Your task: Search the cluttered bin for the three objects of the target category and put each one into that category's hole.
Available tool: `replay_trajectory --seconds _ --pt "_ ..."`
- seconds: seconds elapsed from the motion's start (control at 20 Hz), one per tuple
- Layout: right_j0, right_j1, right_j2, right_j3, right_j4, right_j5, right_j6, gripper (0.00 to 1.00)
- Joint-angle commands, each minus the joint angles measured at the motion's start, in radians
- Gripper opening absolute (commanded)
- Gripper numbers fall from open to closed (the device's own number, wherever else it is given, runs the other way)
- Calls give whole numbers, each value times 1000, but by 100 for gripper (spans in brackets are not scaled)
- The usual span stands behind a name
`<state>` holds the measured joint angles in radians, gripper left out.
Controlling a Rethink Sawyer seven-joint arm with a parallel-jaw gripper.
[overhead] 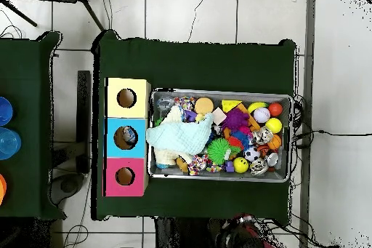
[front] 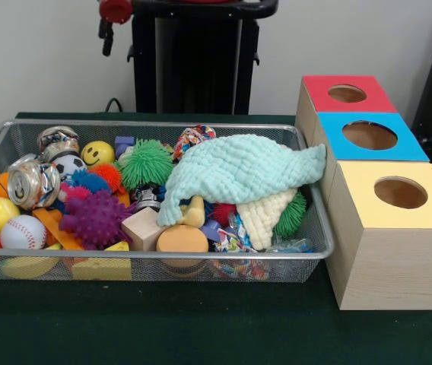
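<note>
Three boxes [front: 379, 190] stand in a row just right of the bin [front: 147, 258] on the green table [front: 201, 327], tops red, blue, yellow, each with a round hole. Bin crammed: crushed can [front: 33, 182], baseball [front: 23, 232], purple spiky ball [front: 94, 218], green fuzzy ball [front: 146, 162], mint cloth [front: 239, 173] draped over the right end. Arm drawn back at the pedestal [front: 193, 57]; jaws' state cannot be told.
</note>
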<state>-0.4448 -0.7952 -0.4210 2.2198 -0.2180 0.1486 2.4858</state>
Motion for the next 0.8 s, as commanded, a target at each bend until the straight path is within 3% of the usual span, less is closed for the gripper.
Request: replay_trajectory --seconds 0.05,0.2,0.4,0.55,0.7,0.8 --pt "-148 -71 169 -36 139 118 82 100" --pt "-152 -50 181 -25 145 69 88 100" --pt "-143 26 190 -7 170 -76 164 100" --pt "-142 39 198 -3 175 -84 159 100" --pt "-117 58 188 -2 212 -91 184 100" --pt "-122 61 226 22 262 -109 225 100"
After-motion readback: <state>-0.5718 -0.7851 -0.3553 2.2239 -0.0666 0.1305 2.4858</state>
